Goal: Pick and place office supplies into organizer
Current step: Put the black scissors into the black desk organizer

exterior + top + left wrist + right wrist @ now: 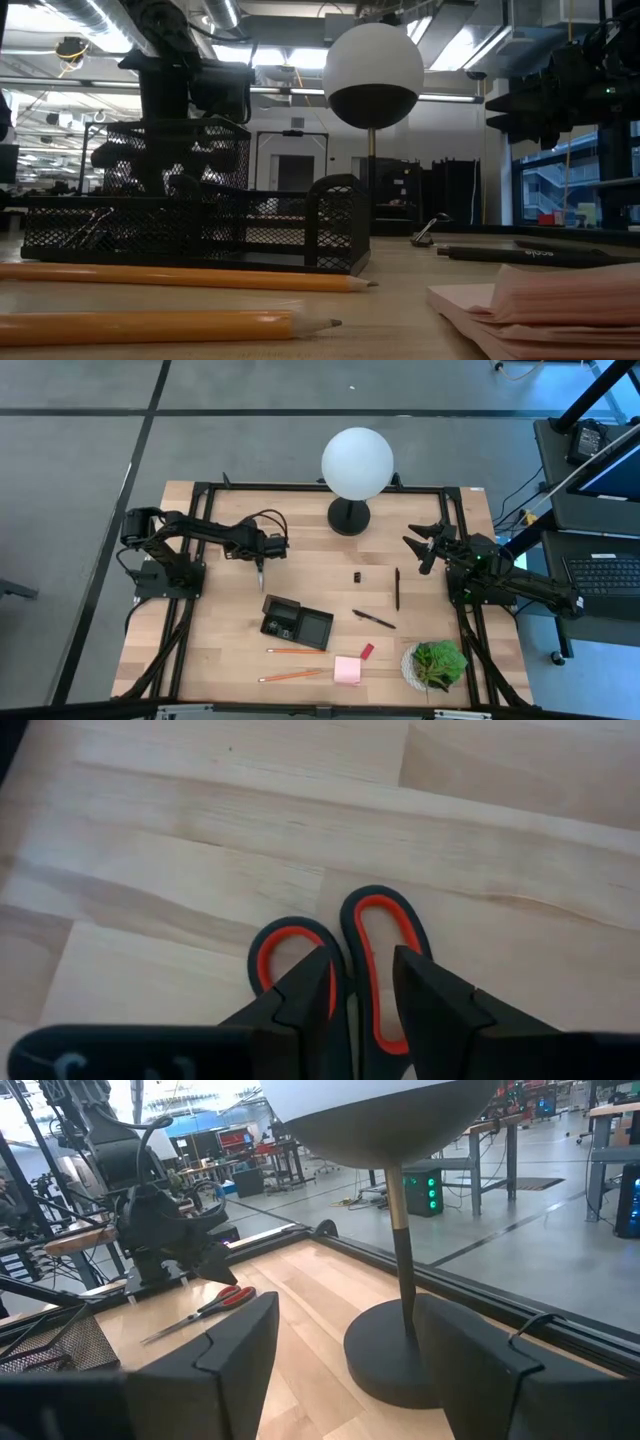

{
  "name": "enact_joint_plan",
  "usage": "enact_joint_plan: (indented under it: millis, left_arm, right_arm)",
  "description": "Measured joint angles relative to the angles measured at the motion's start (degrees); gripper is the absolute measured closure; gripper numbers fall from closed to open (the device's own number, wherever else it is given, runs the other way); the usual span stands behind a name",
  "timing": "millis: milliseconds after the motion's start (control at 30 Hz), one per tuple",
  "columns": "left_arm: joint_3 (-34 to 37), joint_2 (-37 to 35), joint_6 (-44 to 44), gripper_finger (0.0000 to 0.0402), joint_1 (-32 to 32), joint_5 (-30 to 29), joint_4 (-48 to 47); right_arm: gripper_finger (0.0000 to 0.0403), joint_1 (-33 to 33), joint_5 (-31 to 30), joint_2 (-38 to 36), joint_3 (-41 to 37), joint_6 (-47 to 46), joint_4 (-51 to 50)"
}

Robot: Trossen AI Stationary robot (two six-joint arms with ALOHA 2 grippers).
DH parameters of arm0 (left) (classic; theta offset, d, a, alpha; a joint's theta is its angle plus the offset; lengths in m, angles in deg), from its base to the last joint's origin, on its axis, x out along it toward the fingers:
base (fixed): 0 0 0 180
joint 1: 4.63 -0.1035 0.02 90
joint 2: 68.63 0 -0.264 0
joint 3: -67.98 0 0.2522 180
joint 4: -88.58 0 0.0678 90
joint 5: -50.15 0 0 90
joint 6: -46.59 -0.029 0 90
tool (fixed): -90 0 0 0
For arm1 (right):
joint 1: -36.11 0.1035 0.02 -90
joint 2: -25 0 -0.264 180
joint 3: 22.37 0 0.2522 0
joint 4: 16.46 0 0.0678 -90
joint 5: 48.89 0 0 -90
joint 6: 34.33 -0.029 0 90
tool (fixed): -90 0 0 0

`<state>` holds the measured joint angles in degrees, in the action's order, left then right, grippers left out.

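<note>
My left gripper [262, 557] is over the scissors [345, 960], which lie flat on the table [230, 650] behind the organizer [297, 624]. Left wrist view: one finger [300, 1005] sits on the left handle loop, the other on the right loop. Fingers are close together over the handles, but I can't tell whether they actually pinch anything. From the right wrist view the scissors [200, 1311] look to be resting on the wood, blades pointing toward the organizer.

My right gripper [428, 546] waits near the table's right edge, beside the lamp base [349, 516], fingers spread wide, nothing between them.

Organizer sits left of centre, toward the front. In front of it two orange pencils lie roughly parallel: pencil A [297, 651], pencil B [291, 676]. Pink sticky pad [348, 670] is just right of the pencil B tip, with the red eraser [366, 652] just beside it. Two pens are right of the organizer: one angled [374, 620], one [397, 588] lying lengthwise toward the rear. A small black clip [357, 576] is between the pens and the lamp. Potted plant [436, 664] stands at front right.
</note>
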<state>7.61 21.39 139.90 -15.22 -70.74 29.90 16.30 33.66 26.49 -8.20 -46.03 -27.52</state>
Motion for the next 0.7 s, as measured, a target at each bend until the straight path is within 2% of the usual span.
enact_joint_plan:
  millis: [333, 700]
  left_arm:
    - [0.0, 0.2, 0.7, 0.0297, 0.4, 0.0, 0.0]
    - [0.0, 5.1, 3.4, 0.03, 0.7, 0.4, 0.2]
  right_arm:
    - [0.0167, 0.0, 0.0, 0.0, 0.0, -0.1, 0.0]
    - [0.0167, 0.0, 0.0, 0.0, 0.0, -0.1, 0.0]
